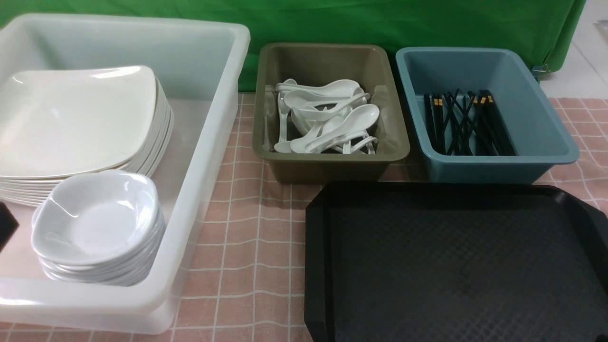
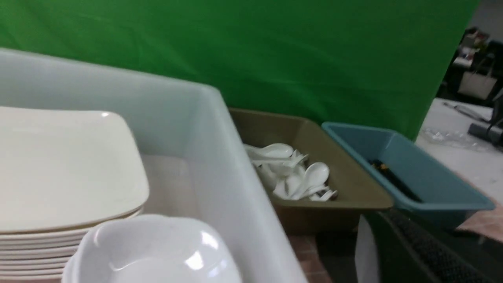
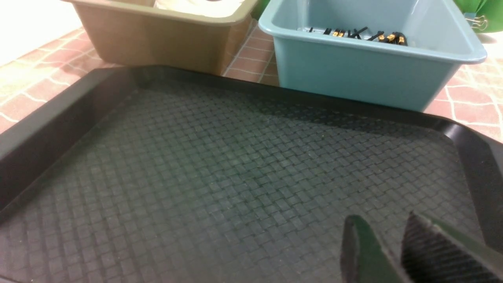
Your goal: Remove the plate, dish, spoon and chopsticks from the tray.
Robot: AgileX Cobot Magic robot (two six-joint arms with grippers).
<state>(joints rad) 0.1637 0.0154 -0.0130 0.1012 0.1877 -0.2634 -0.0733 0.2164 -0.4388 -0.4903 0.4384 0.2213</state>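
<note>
The black tray [image 1: 456,266] sits at the front right of the desk [image 1: 251,223], which has a pink checked cloth on it. Nothing lies on the bumpy floor of the tray. At the front left of the desk stands a big clear tub [image 1: 204,156]. Inside it, a pile of large square plates [image 1: 80,123] sits toward the back, and a pile of small dishes [image 1: 97,223] sits toward the front, touching the plates. Behind the tray, near the back edge of the desk, are two smaller tubs side by side. The olive tub [image 1: 327,156] holds a heap of white spoons [image 1: 327,118]. The blue tub [image 1: 494,156], nearer the right edge of the desk, holds the black chopsticks [image 1: 468,123], crossed over each other, with gold bands at their far ends. The right claw [image 3: 387,251] hangs low over the front right part of the tray. Its two fingers [image 3: 361,247] are a little apart and hold nothing. The left claw shows at the lower right of the left wrist view, and it is closed. A green cloth [image 1: 380,23] hangs behind the desk.
</note>
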